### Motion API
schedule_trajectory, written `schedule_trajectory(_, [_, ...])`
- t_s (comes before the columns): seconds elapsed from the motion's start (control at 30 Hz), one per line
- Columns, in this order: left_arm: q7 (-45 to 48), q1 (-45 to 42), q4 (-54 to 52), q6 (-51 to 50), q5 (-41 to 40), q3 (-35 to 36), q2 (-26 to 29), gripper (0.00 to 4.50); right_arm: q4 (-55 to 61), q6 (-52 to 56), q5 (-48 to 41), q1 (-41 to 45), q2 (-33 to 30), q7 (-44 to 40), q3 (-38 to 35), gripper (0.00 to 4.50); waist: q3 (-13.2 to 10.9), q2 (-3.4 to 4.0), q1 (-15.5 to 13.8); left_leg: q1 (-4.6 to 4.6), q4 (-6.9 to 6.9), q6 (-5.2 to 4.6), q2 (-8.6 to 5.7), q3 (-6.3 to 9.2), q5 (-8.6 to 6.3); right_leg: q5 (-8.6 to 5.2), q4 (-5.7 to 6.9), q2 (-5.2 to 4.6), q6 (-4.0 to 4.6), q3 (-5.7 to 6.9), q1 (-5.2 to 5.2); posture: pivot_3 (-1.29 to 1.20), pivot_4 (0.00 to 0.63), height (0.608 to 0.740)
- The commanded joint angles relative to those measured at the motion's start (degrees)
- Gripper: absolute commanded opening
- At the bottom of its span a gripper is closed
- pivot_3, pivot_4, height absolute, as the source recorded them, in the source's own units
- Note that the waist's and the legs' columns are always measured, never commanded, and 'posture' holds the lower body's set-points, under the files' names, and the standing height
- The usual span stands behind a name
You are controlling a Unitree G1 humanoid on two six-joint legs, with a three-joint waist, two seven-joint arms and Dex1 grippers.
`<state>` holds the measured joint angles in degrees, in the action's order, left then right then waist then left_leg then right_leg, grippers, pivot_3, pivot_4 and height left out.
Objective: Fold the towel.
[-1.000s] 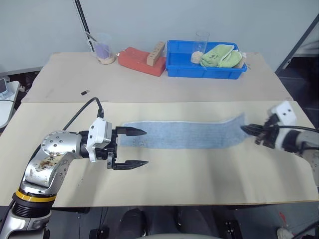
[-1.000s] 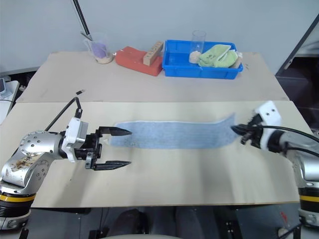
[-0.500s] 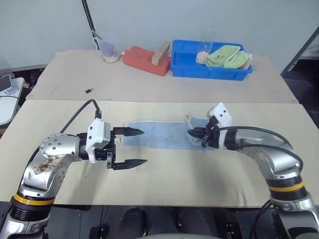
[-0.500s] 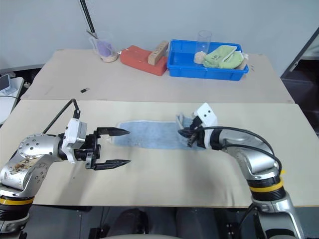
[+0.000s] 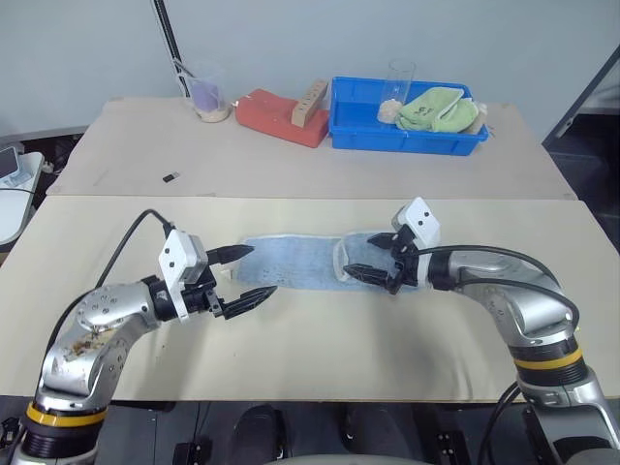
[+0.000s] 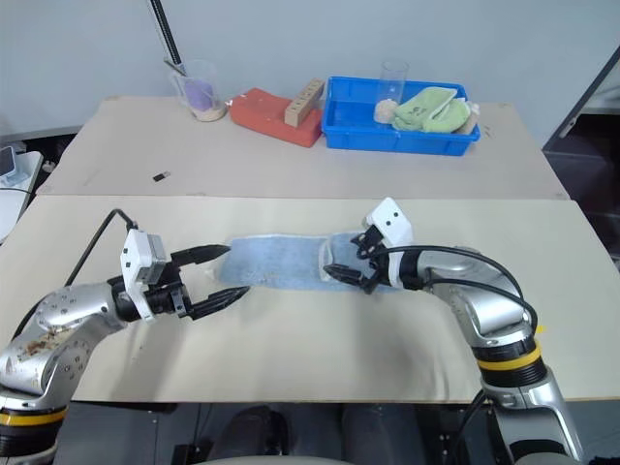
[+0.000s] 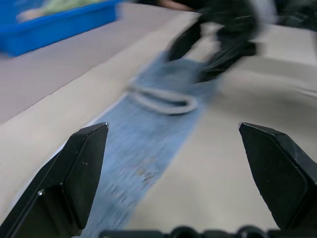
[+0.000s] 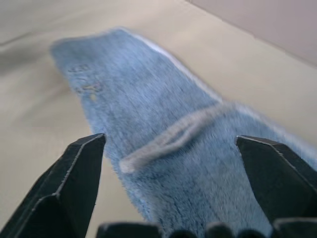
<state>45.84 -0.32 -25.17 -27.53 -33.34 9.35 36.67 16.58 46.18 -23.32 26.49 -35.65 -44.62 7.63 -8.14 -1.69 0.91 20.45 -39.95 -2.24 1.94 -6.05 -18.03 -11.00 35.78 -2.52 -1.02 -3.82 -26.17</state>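
The light blue towel (image 5: 291, 262) lies flat along the front table, its right end doubled back over itself with the pale trim curling in a loop (image 5: 341, 262). A small dark logo (image 8: 84, 85) sits near its far corner in the right wrist view. My right gripper (image 5: 370, 260) hovers open just over the folded end, both fingers over the cloth, holding nothing. By the towel's left end my left gripper (image 5: 246, 274) stands open and empty, its fingers (image 7: 84, 168) straddling that edge.
A blue bin (image 5: 407, 136) with a light green cloth (image 5: 441, 107) and a clear cup (image 5: 398, 82) stands on the rear table. Beside it are a red block (image 5: 276, 116), a beaker (image 5: 206, 92) and a small dark item (image 5: 170, 176).
My right gripper carried the towel's right end leftward over the middle, then opened and let it drop there. The left gripper sank and turned toward the towel's left end.
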Motion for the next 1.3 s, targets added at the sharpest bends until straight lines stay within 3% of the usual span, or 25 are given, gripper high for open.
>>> schedule_trajectory(0.03, [-12.5, 3.8, -6.5, -6.1, -3.5, 5.4, -4.8, 4.5, 3.8, -5.2, -0.3, 0.3, -2.4, -5.0, -0.1, 4.47, 0.0, -0.01, 0.0, 0.0, 0.0, 0.0, 0.01, 0.03, 0.0, 0.0, 0.0, 0.0, 0.0, 0.01, 0.0, 0.0, 0.15, 0.717])
schedule_trajectory(0.2, [-27.5, 7.7, -11.1, -16.2, -7.9, 7.7, -12.7, 4.5, 4.0, -7.9, -1.9, 2.0, -4.1, -10.2, -0.5, 4.47, 0.0, -0.07, -0.1, -0.05, -0.01, 0.0, 0.01, 0.16, 0.0, 0.01, 0.05, -0.04, 0.0, 0.01, 0.06, 0.0, 0.15, 0.717])
schedule_trajectory(0.4, [-41.6, 3.7, -10.2, -28.2, -13.0, 5.7, -21.0, 4.5, 0.7, -10.4, -0.9, 5.9, -4.3, -14.6, 0.4, 4.47, 0.0, -0.12, -0.2, -0.11, -0.04, 0.01, -0.06, 0.24, 0.01, 0.02, 0.08, -0.02, 0.02, 0.04, 0.13, 0.0, 0.15, 0.717])
schedule_trajectory(0.57, [-48.7, 0.8, -7.6, -31.5, -12.0, 4.3, -27.0, 4.5, -1.7, -11.9, -0.1, 7.9, -5.3, -17.7, 0.7, 4.47, 0.0, -0.14, -0.2, -0.1, -0.01, 0.01, -0.13, 0.25, 0.0, 0.03, 0.04, -0.03, 0.04, 0.04, 0.15, 0.0, 0.15, 0.717])
schedule_trajectory(0.77, [-51.0, -3.1, -4.6, -31.7, -10.8, 2.0, -30.5, 4.5, -3.6, -13.3, 0.7, 9.1, -6.5, -20.0, 0.5, 4.47, 0.0, -0.15, -0.3, -0.14, -0.02, 0.01, -0.19, 0.29, 0.01, 0.03, 0.05, -0.03, 0.05, 0.05, 0.19, 0.0, 0.15, 0.717])
schedule_trajectory(0.87, [-53.1, -4.2, -3.5, -30.4, -9.3, 2.9, -31.9, 3.68, -3.9, -13.6, 0.8, 9.4, -7.0, -20.8, 0.2, 4.5, 0.0, -0.16, -0.2, -0.14, -0.03, 0.01, -0.2, 0.29, 0.01, 0.03, 0.04, -0.04, 0.05, 0.04, 0.21, 0.0, 0.15, 0.717])
schedule_trajectory(1.13, [-51.0, -5.5, -2.7, -24.0, -3.1, 1.4, -29.8, 0.04, -3.2, -13.6, 0.4, 8.0, -9.0, -21.6, -1.2, 4.5, 0.0, -0.17, -0.2, -0.12, -0.01, 0.01, -0.19, 0.32, 0.01, 0.03, 0.0, -0.03, 0.05, 0.05, 0.21, 0.0, 0.15, 0.717])
schedule_trajectory(1.3, [-40.0, -7.3, -3.9, -19.0, 1.5, -7.1, -21.5, 0.04, -2.1, -13.1, 0.2, 5.4, -12.3, -21.0, -3.7, 4.5, 0.0, -0.17, -0.3, -0.09, -0.01, 0.01, -0.2, 0.31, 0.01, 0.03, -0.01, -0.04, 0.05, 0.08, 0.2, 0.0, 0.15, 0.717])
